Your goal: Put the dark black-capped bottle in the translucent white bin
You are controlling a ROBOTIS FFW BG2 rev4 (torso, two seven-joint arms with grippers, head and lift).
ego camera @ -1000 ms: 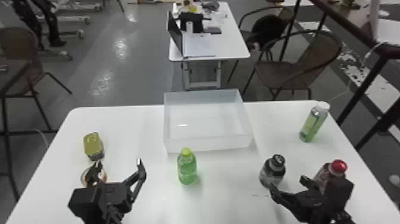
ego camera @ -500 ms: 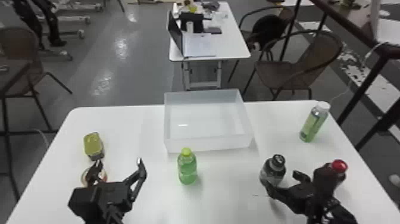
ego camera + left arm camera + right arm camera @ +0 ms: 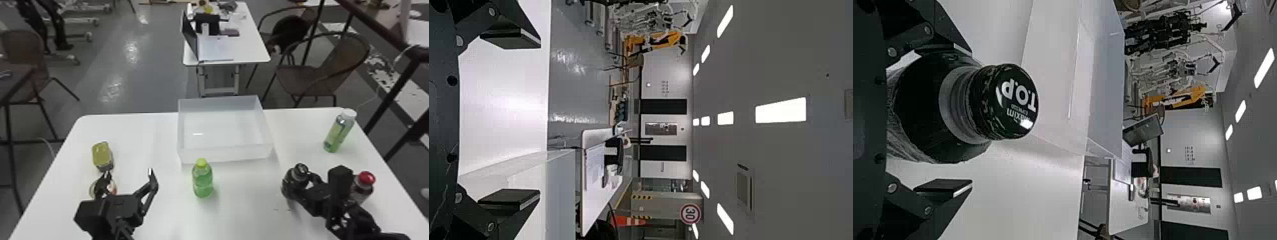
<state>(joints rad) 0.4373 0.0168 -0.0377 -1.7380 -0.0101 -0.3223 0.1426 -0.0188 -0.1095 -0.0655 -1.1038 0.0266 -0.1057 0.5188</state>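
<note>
Illumination is bright and diffuse across the tabletop (image 3: 143, 137); shadows there are faint. Overhead source: rectangular ceiling lights (image 3: 780, 110), rendered as solid white in both wrist views. Glare appears as pale patches on the gray floor (image 3: 111, 91) and as a short white streak inside the bin (image 3: 226, 154). The black cap (image 3: 1013, 100) carries a small, bright highlight.

Count: one translucent white bin (image 3: 225, 155) and four bottles, namely a lime-capped bottle (image 3: 202, 183) on the bin's near side and, to its right, a dark black-capped bottle (image 3: 294, 178), a red-capped bottle (image 3: 365, 178) and a white-capped bottle (image 3: 339, 132). Left of the bin, one yellow-green-topped container (image 3: 102, 154) and one round item (image 3: 112, 187), partly hidden, are noted. Beyond the bin, one white table (image 3: 250, 52) and one laptop (image 3: 190, 40) are recorded.
</note>
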